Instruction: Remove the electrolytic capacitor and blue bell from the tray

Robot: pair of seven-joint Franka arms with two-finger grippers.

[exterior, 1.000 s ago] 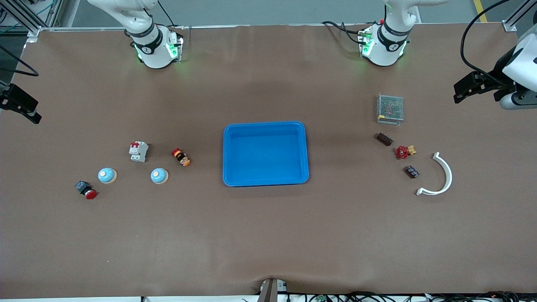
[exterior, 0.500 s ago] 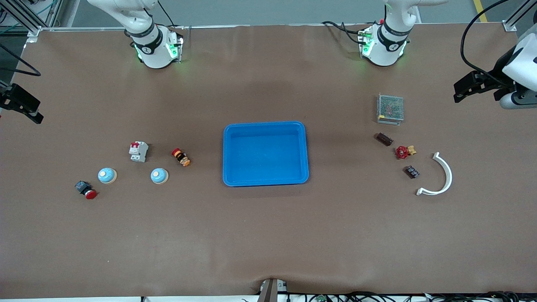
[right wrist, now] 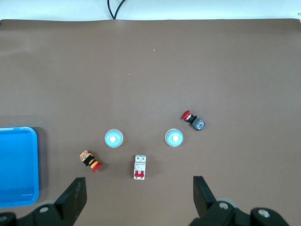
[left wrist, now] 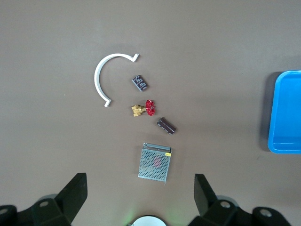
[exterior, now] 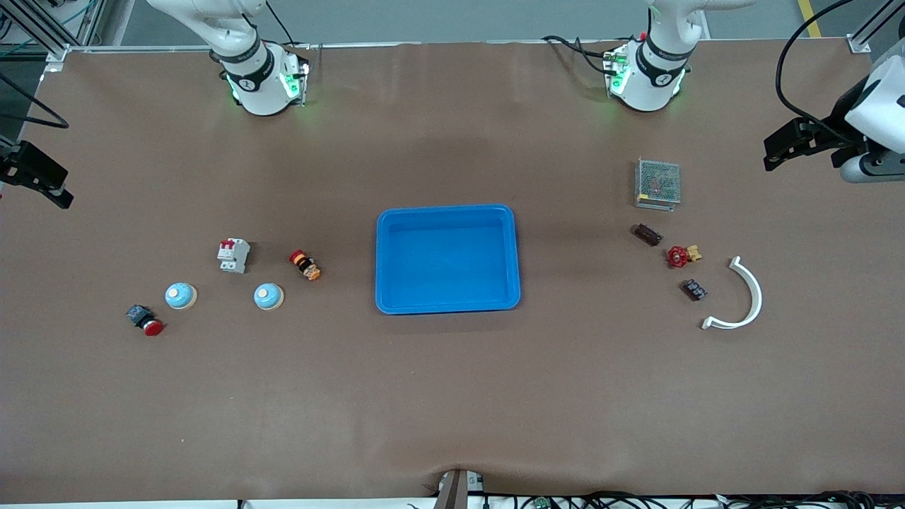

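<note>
Blue plastic tray [exterior: 447, 259] sits at the centre of the tabletop [exterior: 452, 396] and holds nothing. The electrolytic capacitor [exterior: 647, 234] lies on the tabletop toward the left arm's end, well apart from the tray, near a metal mesh box [exterior: 658, 184] and a red-handled valve [exterior: 680, 256]. A black ridged component [exterior: 694, 289] lies nearer to the front camera, beside a white curved bracket [exterior: 741, 297]. Two blue bells [exterior: 180, 295] [exterior: 269, 296] stand toward the right arm's end, with a circuit breaker [exterior: 233, 255], an orange-and-black switch [exterior: 305, 265] and a red push button [exterior: 145, 319] close by.

The left gripper [left wrist: 141, 200] is raised over its end of the tabletop, fingers [left wrist: 70, 195] wide and empty. The right gripper [right wrist: 138, 200] is raised over its end, fingers [right wrist: 73, 197] wide and empty. Both arms wait.

Judgement: both task items are already out of the tray; the removal appears complete.

Risks:
- Any further descent over either cluster could scatter the closely spaced parts.
- Confusing the capacitor with the black ridged component would cause a wrong pick.
- Two identical bells make selection ambiguous.
</note>
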